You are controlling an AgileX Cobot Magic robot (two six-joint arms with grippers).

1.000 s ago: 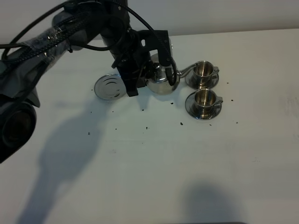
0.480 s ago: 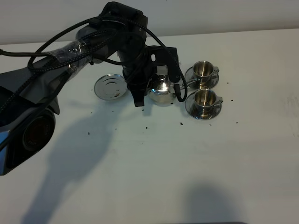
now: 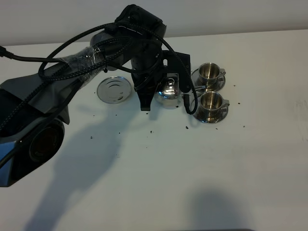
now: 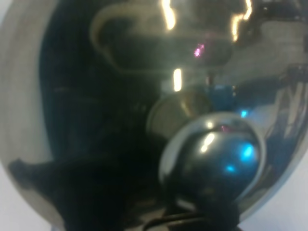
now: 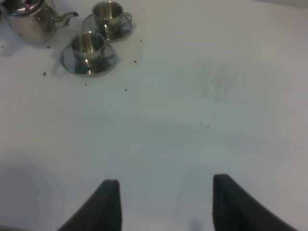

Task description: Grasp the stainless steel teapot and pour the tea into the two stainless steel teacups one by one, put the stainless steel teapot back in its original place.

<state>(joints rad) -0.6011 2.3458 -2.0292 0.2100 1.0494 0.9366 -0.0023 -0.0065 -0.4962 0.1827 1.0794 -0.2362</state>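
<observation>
The stainless steel teapot (image 3: pixel 169 92) stands or hangs low beside the two stainless steel teacups, its thin spout pointing toward them. The far teacup (image 3: pixel 210 72) sits just behind the near one; each is on its own saucer. My left gripper (image 3: pixel 155 89) reaches across and is shut on the teapot's handle side, hiding the handle. The left wrist view is filled by the teapot's domed lid and knob (image 4: pixel 211 156). My right gripper (image 5: pixel 166 204) is open and empty, far from the teapot (image 5: pixel 28 20) and the cups (image 5: pixel 89 45). No tea shows.
A round steel disc (image 3: pixel 114 90) lies on the white table (image 3: pixel 159 173) left of the teapot. Small dark specks (image 3: pixel 186 127) are scattered around the cups and in front of the teapot. The left arm's cables (image 3: pixel 72 53) hang over the table's left part.
My left arm has lowered the teapot a little beside the teacups. The cups, the disc and the right gripper have not moved.
</observation>
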